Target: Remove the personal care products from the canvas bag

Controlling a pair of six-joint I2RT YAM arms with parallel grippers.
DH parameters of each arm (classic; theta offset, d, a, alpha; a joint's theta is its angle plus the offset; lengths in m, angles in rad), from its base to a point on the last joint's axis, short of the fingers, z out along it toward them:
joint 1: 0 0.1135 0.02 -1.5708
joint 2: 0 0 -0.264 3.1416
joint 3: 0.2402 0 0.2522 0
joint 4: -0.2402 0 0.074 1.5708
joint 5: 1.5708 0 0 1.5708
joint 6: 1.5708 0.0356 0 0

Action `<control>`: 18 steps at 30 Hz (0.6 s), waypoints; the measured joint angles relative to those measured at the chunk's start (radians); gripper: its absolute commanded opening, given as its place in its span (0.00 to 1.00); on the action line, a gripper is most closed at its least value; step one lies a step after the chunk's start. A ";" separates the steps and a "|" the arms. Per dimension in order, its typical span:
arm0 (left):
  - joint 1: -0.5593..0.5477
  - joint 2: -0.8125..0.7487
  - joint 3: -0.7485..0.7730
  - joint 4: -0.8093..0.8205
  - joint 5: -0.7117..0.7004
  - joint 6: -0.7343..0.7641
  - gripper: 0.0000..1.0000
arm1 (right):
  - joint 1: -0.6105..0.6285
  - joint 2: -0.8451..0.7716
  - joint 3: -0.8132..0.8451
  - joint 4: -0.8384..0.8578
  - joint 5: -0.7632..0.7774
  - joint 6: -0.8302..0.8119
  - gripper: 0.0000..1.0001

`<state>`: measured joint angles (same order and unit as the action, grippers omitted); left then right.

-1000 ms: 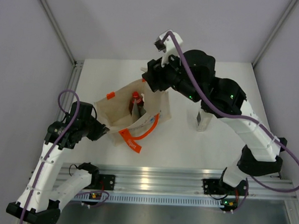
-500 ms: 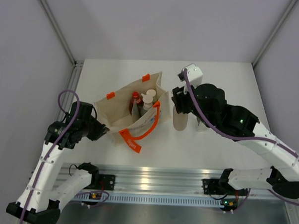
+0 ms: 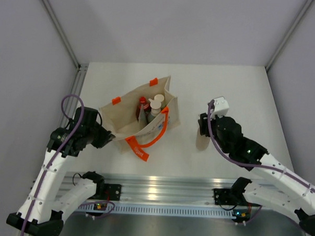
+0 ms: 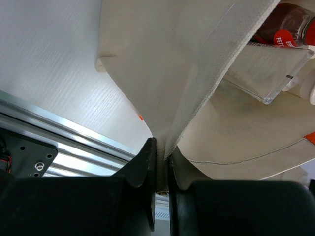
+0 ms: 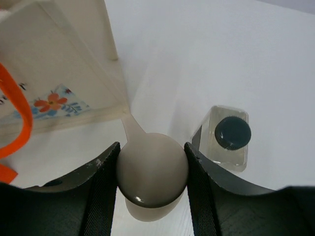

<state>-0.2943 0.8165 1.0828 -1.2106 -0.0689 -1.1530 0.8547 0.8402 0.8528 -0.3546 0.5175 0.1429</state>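
Observation:
The canvas bag (image 3: 127,115) stands open at the table's left middle, with orange handles (image 3: 156,133). Two white-capped bottles (image 3: 156,103) and a red-topped bottle (image 3: 143,103) stand inside. My left gripper (image 3: 107,137) is shut on the bag's near-left rim (image 4: 170,132) and holds it open. My right gripper (image 3: 203,131) is shut on a tan round-capped bottle (image 5: 152,169), upright and low over the table right of the bag (image 5: 59,73). A clear bottle with a dark cap (image 5: 231,133) stands just right of it.
Inside the bag, the left wrist view shows a clear flat pouch (image 4: 268,73) and a brown bottle with a red label (image 4: 288,29). An aluminium rail (image 3: 160,183) runs along the near table edge. Grey walls enclose the table.
My right arm lifted the tan bottle out of the bag, carried it right and lowered it beside the clear dark-capped bottle. The left gripper has kept hold of the bag's rim.

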 measured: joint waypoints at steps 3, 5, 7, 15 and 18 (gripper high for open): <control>0.000 0.004 0.000 0.000 0.000 0.001 0.00 | -0.045 -0.031 -0.143 0.076 -0.036 0.014 0.00; 0.000 0.007 0.000 0.002 0.000 0.002 0.00 | -0.071 -0.053 -0.215 0.134 -0.050 0.030 0.00; 0.000 0.008 0.000 0.003 0.000 0.003 0.00 | -0.084 -0.082 -0.240 0.163 -0.058 0.047 0.00; 0.000 0.010 0.000 0.005 0.000 0.004 0.00 | -0.085 -0.097 -0.258 0.209 -0.064 0.071 0.80; 0.000 0.011 0.000 0.005 0.000 0.004 0.00 | -0.086 -0.066 -0.208 0.203 -0.072 0.064 0.88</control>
<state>-0.2943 0.8276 1.0832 -1.2053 -0.0692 -1.1488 0.7689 0.7738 0.6453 -0.1513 0.4458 0.2066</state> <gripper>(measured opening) 0.122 0.849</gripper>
